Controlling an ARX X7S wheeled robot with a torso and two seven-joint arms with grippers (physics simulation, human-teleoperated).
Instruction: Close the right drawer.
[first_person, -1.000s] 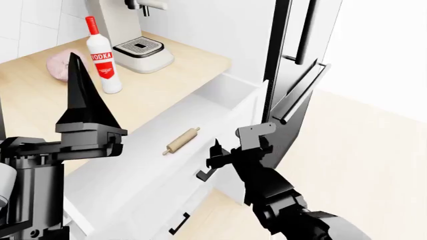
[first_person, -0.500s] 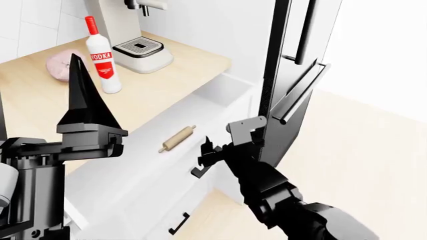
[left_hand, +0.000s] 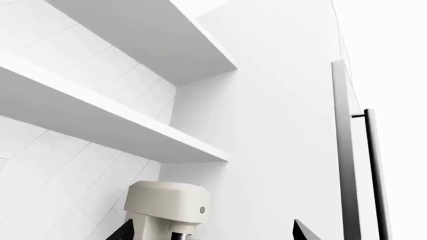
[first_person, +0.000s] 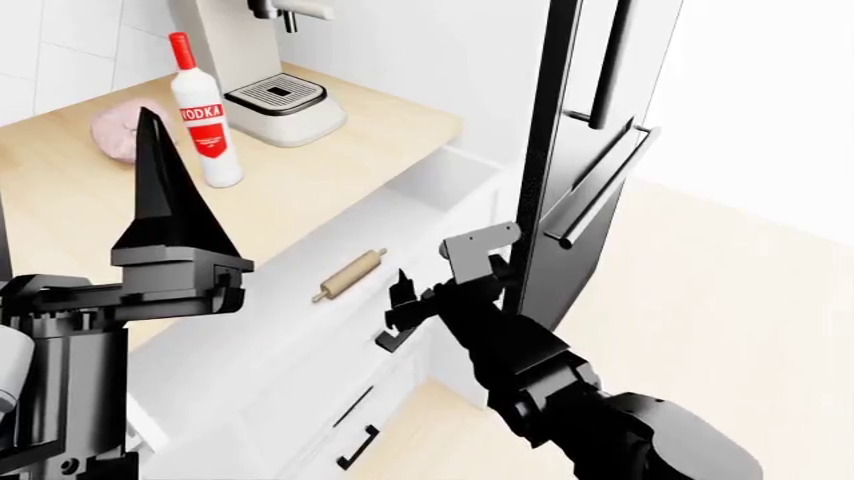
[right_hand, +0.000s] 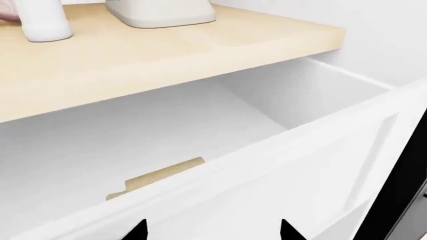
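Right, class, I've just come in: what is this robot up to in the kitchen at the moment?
The robot is closing the right drawer under the wooden counter. Its right gripper is against the drawer's white front by the black bar handle, and the drawer has slid inward over the last second, though it is still partly open. A rolling pin lies inside. The left gripper is raised, pointing upward, holding nothing. A vodka bottle and coffee machine stand on the counter.

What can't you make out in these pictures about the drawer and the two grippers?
- Right gripper: head view, its own body hides contact with the right drawer; wrist view shows only fingertips.
- Rolling pin: drawer front covers part of it in the right wrist view.
- Left gripper: jaw gap unreadable in the head view.
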